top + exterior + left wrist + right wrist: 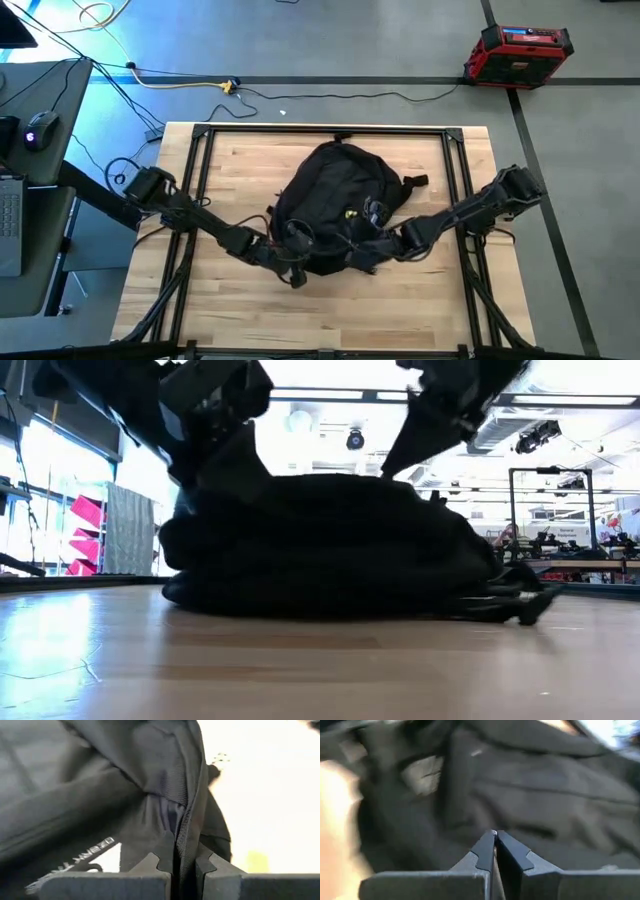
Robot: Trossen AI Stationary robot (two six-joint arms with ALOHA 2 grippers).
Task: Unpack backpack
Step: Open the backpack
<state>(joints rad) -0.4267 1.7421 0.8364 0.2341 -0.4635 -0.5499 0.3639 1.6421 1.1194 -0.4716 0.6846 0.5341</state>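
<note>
The black backpack (340,195) lies flat on the wooden table, its straps trailing toward the right (520,605). My left gripper (296,262) reaches in from the left at the backpack's near left side and is shut on its cloth (184,857). My right gripper (372,250) comes in from the right at the near right side. Its fingers are shut (494,840) and point down at dark cloth. In the low view the right fingertips show just above the backpack (330,550). My left gripper pinches a raised ridge of the backpack's black cloth (186,832) between its two fingers, a seamed edge that runs along them. The fingers slant down from the table's left. The backpack's bulk rests on the table. My right gripper's shut tips stand right at the black cloth (495,822). I cannot tell whether they touch it or hold any of it.
A black metal frame (200,180) borders the tabletop. Bare wood (320,315) lies between the backpack and the near edge. A red case (518,52) and cables sit on the floor beyond the far edge. A desk with a mouse (40,128) stands to the left.
</note>
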